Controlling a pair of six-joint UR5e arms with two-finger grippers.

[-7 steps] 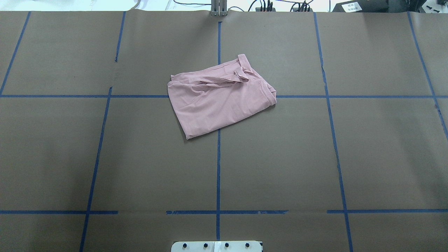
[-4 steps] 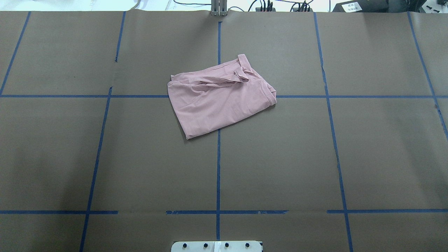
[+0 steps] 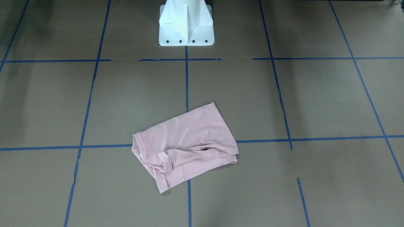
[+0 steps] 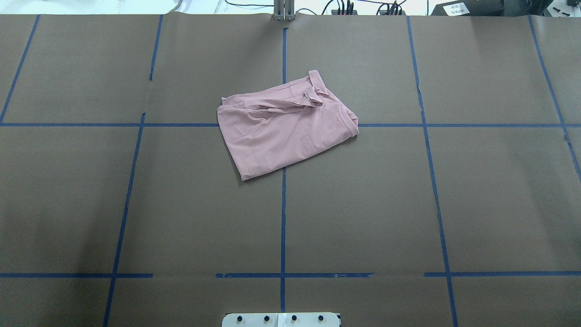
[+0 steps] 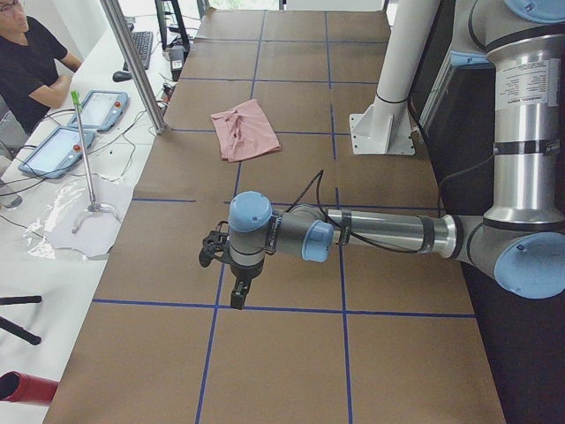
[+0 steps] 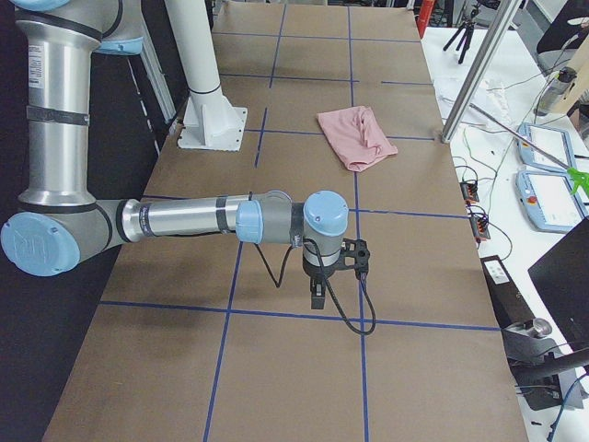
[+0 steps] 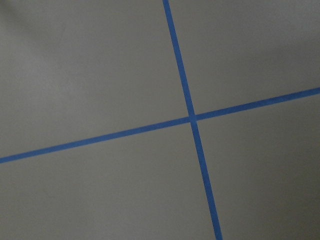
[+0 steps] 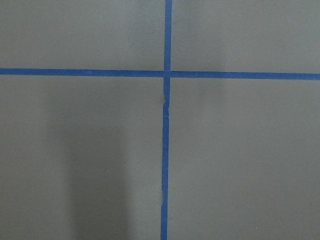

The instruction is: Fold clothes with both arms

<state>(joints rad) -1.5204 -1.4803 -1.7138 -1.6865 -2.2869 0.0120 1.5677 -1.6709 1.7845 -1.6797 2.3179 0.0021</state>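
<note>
T-shirt (image 4: 286, 131) lies folded, well apart from my left gripper (image 5: 238, 296) and right gripper (image 6: 316, 296); can't tell if either's clenched.

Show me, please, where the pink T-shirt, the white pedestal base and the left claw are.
pink T-shirt (image 4: 281, 136), overhead exterior view, middle of the folded cloth.
white pedestal base (image 3: 184, 30), exterior front-facing view, its lower front face.
left claw (image 5: 237, 300), exterior left view, between its down-pointing fingertips.
</note>
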